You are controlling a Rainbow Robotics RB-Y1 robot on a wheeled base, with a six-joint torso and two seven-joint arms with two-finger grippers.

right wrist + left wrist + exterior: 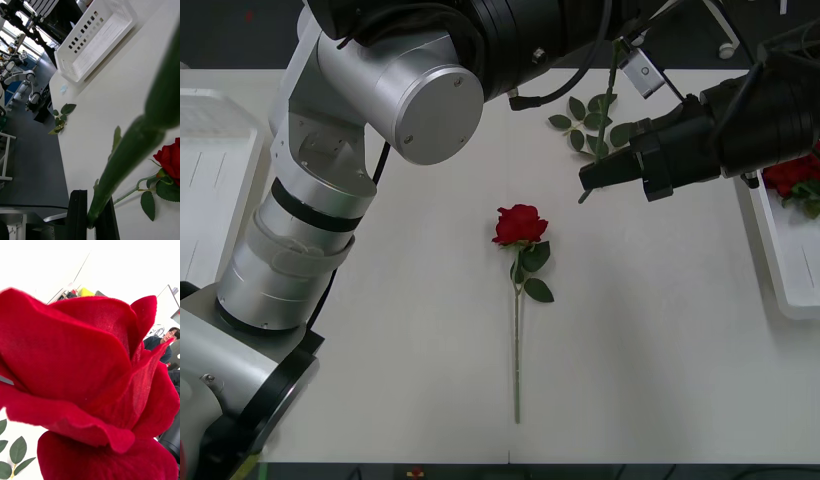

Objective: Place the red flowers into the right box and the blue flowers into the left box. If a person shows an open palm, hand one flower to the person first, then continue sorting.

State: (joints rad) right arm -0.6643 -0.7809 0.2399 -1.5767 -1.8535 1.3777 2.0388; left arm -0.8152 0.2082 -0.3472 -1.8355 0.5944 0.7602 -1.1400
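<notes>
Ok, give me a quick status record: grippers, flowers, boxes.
right gripper: shut on a held rose's stem, right of the table's middle
left arm: stretched over the table's far side; red bloom close before its wrist camera
loose rose: lying flat mid-table, bloom pointing away from the robot
right box: right edge, red flowers inside
left box: left edge

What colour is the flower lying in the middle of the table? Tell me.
Red, on a green stem; front view shows it best.
</notes>
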